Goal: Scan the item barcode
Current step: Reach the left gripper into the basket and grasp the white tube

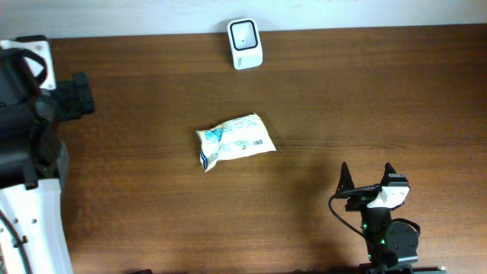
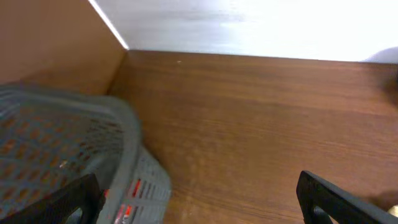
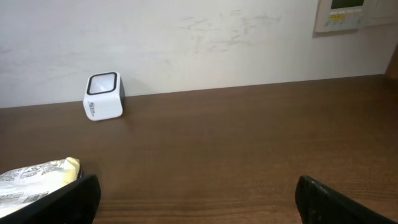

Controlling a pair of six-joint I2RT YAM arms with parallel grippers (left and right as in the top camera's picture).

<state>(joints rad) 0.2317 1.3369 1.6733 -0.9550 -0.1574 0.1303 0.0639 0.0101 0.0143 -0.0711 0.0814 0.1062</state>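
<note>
Caught with right claw [image 1: 367, 169] spread wide and empty, crinkled snack packet [image 1: 236, 141] lying flat ahead and to its left, well apart; white scanner [image 1: 245, 43] farther ahead, by the wall. Left claw [image 2: 198, 179] likewise agape, gripping nothing, grey mesh basket [image 2: 62, 143] just to its left.

White packet [image 1: 236, 141] with blue-yellow print, white barcode scanner [image 1: 245, 43] with a black face, dark brown woodgrain counter [image 1: 380, 99], grey mesh basket [image 2: 62, 143].

Basket [image 2: 62, 137] crowds L tool [image 2: 200, 202].
</note>
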